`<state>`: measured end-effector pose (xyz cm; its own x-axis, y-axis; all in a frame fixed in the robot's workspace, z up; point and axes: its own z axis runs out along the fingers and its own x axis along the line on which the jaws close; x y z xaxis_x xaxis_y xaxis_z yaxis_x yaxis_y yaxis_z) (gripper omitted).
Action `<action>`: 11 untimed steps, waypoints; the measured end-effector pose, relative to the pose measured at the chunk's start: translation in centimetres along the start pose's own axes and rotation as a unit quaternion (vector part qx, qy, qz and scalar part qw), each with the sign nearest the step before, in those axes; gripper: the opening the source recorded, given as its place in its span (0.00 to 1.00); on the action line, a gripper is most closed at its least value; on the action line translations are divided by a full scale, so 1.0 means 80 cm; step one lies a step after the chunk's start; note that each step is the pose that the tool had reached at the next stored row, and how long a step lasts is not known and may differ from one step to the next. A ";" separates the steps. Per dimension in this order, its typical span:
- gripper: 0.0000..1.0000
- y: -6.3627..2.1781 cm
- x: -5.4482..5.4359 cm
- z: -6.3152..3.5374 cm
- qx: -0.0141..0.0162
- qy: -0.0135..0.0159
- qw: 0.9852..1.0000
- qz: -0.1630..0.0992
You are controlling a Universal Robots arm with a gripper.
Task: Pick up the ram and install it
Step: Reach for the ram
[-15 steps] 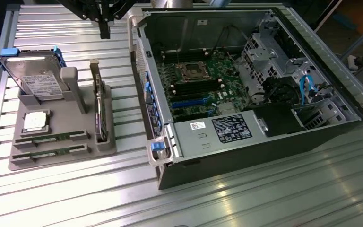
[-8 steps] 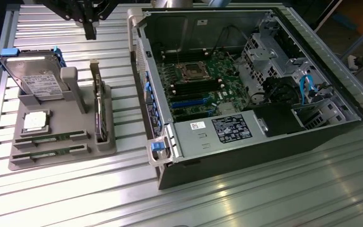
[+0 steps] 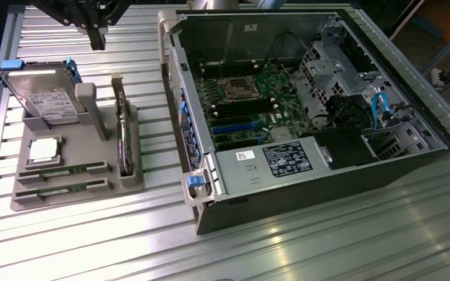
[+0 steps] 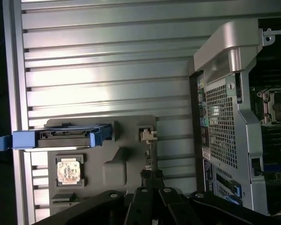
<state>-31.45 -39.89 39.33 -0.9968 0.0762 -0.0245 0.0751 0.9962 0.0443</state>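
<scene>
Two ram sticks lie flat in the front slots of the grey holder, one just behind the other; both are narrow green boards. My black gripper hangs shut and empty high over the back part of the holder and well away from the ram. In the wrist view the shut fingertips point down over the holder, near the card standing on edge. The open computer case lies on the exterior view's right, its motherboard exposed.
The holder also carries a hard drive in a blue caddy, a square silver processor and a dark card on edge. The case's side wall rises close beside the holder. Ribbed metal table stretches in front.
</scene>
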 end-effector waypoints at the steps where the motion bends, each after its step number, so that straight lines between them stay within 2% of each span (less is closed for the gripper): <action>1: 0.11 0.000 0.003 0.000 0.000 0.000 1.000 0.000; 11: 0.11 -0.003 0.035 -0.001 0.000 0.000 1.000 0.000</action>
<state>-34.30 -39.89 39.33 -0.9968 0.0763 -0.0244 0.0752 0.9962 0.0443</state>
